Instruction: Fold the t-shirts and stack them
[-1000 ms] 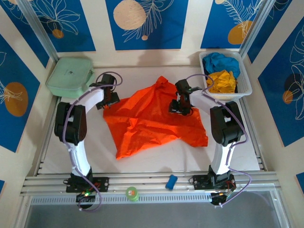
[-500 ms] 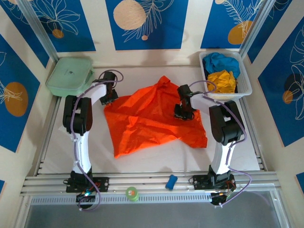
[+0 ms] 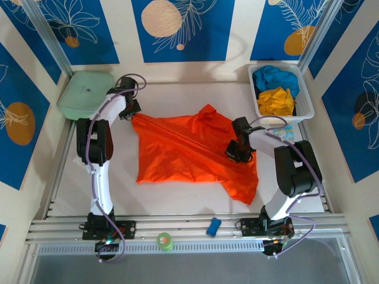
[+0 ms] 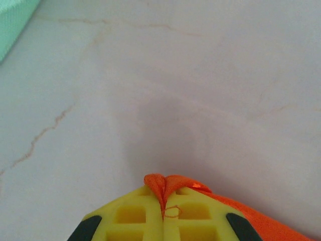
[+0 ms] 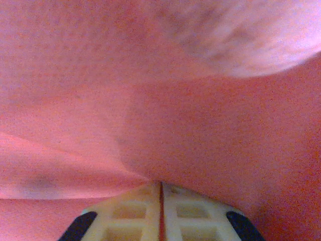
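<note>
The orange t-shirt lies stretched across the middle of the table. My left gripper is at its back-left corner. In the left wrist view the yellow jaws are shut on a pinch of the orange t-shirt, with my left gripper just above the pale tabletop. My right gripper sits on the shirt's right part. My right gripper is shut with a thin fold of orange t-shirt caught between the jaws. A blue t-shirt and a yellow t-shirt lie bunched in the white basket.
A pale green case sits at the back left, close to my left gripper; its corner shows in the left wrist view. On the front rail lie a small blue object and a green round thing. Walls close in the table.
My left gripper has shut on the shirt's left corner and pulled it toward the back left. My right gripper has closed and dragged fabric right and nearer. The shirt now lies stretched.
</note>
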Robot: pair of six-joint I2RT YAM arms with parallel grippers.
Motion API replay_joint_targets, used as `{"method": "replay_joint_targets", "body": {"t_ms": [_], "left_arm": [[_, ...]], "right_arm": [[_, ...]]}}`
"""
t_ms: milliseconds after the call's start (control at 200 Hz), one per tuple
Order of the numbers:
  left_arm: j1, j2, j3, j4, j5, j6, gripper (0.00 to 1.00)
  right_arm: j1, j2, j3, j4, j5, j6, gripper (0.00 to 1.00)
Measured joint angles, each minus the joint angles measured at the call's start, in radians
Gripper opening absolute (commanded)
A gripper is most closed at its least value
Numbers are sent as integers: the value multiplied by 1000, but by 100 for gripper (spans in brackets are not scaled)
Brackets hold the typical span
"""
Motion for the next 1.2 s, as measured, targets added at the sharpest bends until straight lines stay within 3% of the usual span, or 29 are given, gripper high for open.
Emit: {"method": "replay_joint_targets", "body": {"t_ms": [20,60,140,175,310,415,620,790,996,1201], "left_arm": [[1,3,9,-1,0,5,0],[3,11,33,-9,2,17,11],[8,24,80,-22,14,38,50],[9,24,93,-26,23,43,61],[10,18,105,-34,47,53,79],[9,-19,69,-40,66,58,84],[-23,-211,-64,-70,99,59,83],[-134,-370,-185,-83,106,60,81],[-299,-423,-362,-73,108,42,79],[-385,-426,-566,-48,114,-23,78]], "right_arm": [[1,-2,2,-4,0,2,23],[7,-5,18,-24,5,-8,30],[21,-6,97,-79,29,-66,45],[29,-6,143,-94,36,-94,50],[40,12,369,-127,50,-226,56],[28,117,581,-138,48,-322,52],[-17,492,967,-180,32,-428,47],[-32,719,1176,-263,30,-459,45],[-32,784,1272,-320,10,-464,42],[-32,785,1310,-326,-25,-460,41]]}}
